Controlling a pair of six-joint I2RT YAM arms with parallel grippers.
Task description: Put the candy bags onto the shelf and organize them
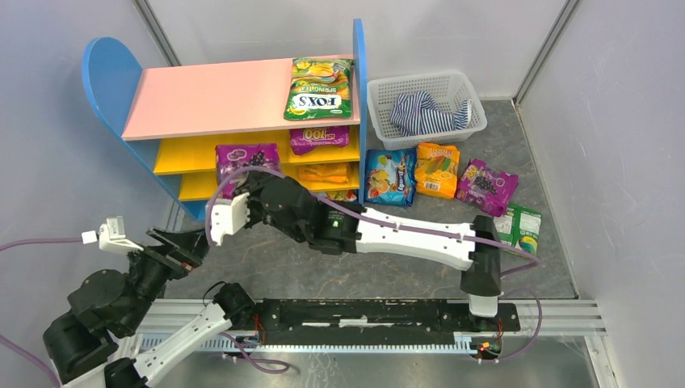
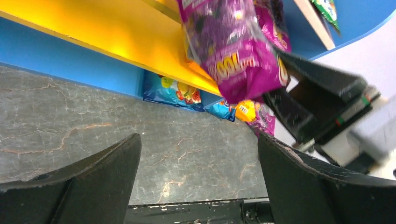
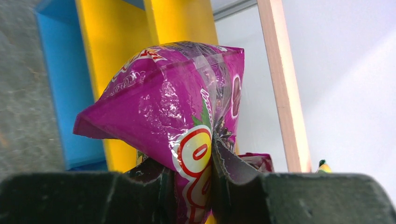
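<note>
Grey, veined tabletop (image 1: 323, 267) runs between pale walls, with the shelf (image 1: 202, 97) at the back left and a white mesh basket (image 1: 380, 93) holding a striped cloth (image 1: 428, 111) beside it. By the look of it the job is about half done. A green FOX'S bag (image 1: 321, 89) lies on the pink top board, a purple bag (image 1: 319, 139) is on the upper yellow board and an orange bag (image 1: 325, 172) is on the one below. Four are left on the table to the right of the shelf: a blue bag (image 1: 390, 177), an orange-yellow bag (image 1: 437, 170), a purple grape bag (image 1: 485, 186) and a green bag (image 1: 521, 228). The right gripper (image 3: 196, 165) is pinched narrow on one end of the held purple bag (image 3: 163, 112), at the left front of the yellow boards. The pouch's long axis appears to run away from the fingers toward the shelf, its free end leading and its printed face up in the top view. Whether it rests on a board cannot be told. The left gripper (image 2: 198, 142) is held high in front of the shelf, jaws wide and empty.
</note>
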